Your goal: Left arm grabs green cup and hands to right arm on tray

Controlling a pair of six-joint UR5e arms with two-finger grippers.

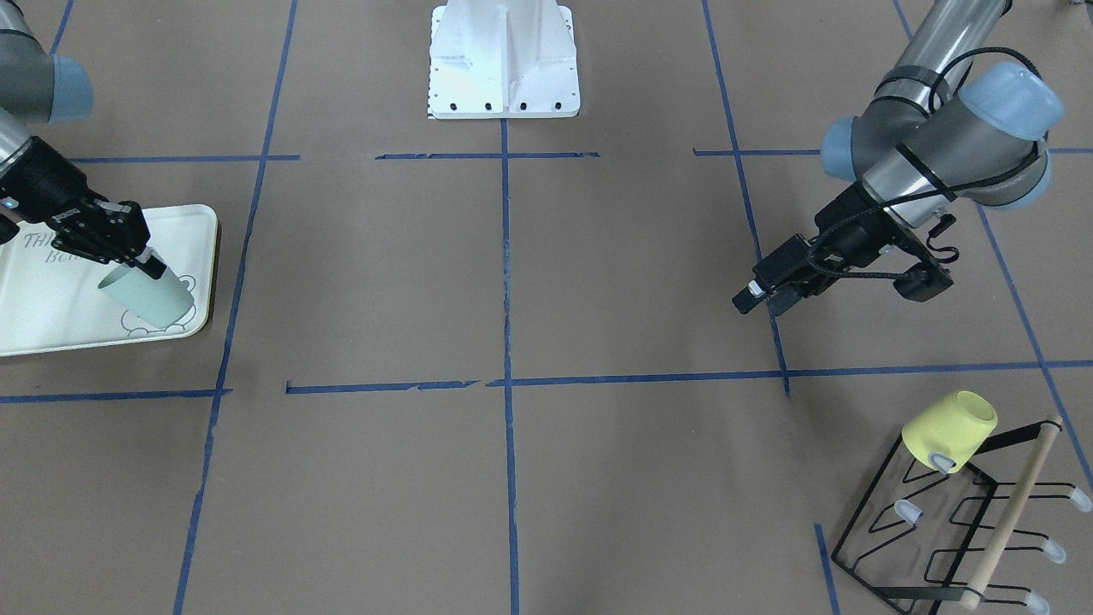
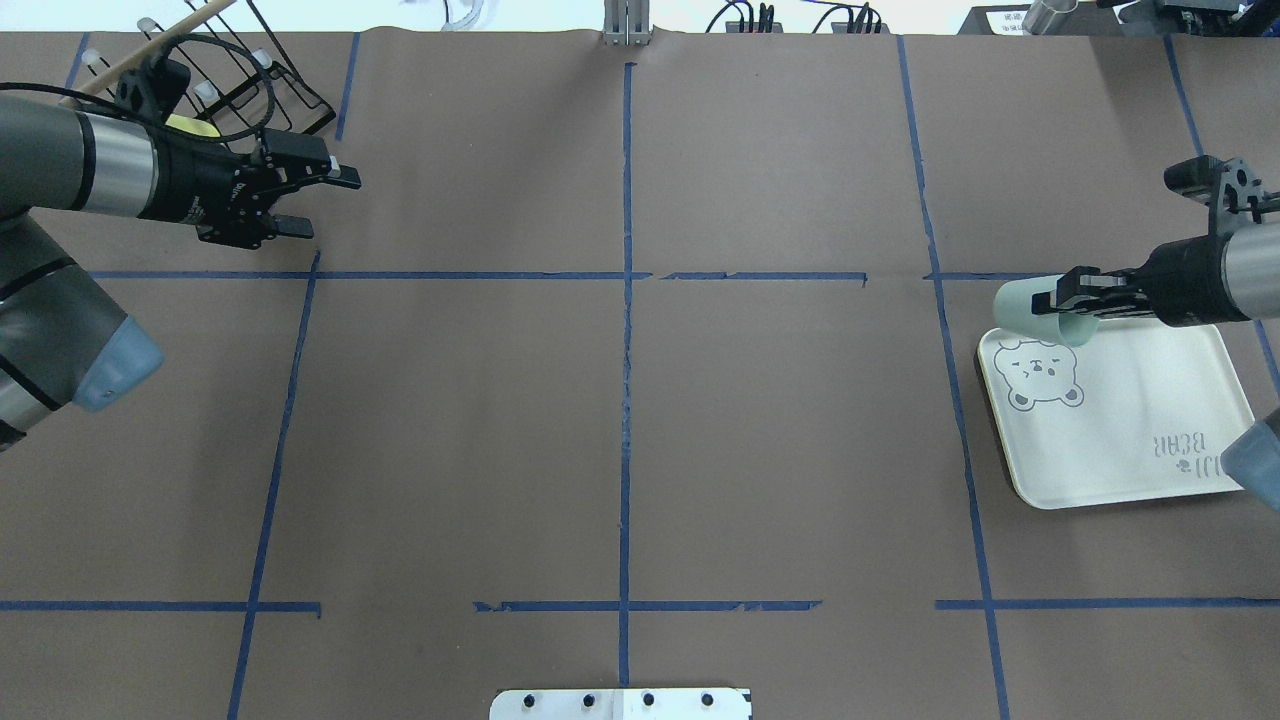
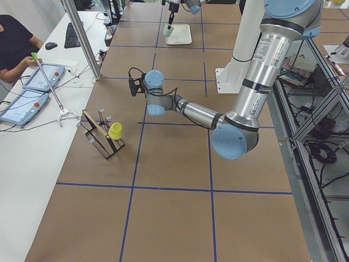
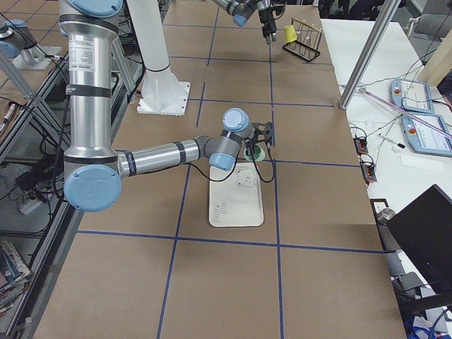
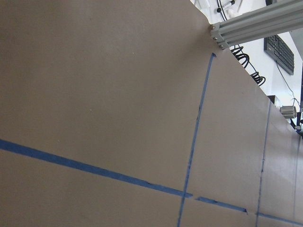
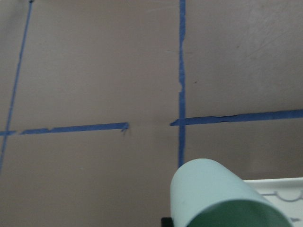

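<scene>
My right gripper is shut on the rim of the pale green cup and holds it tilted on its side above the tray, over the corner with the bear drawing. In the front view the right gripper holds the cup just over the tray. The cup fills the bottom of the right wrist view. My left gripper is open and empty, far off on the left side near the rack; it also shows in the front view.
A black wire rack with a wooden handle holds a yellow cup near the left arm. The white robot base stands at the table's middle edge. Blue tape lines grid the brown table.
</scene>
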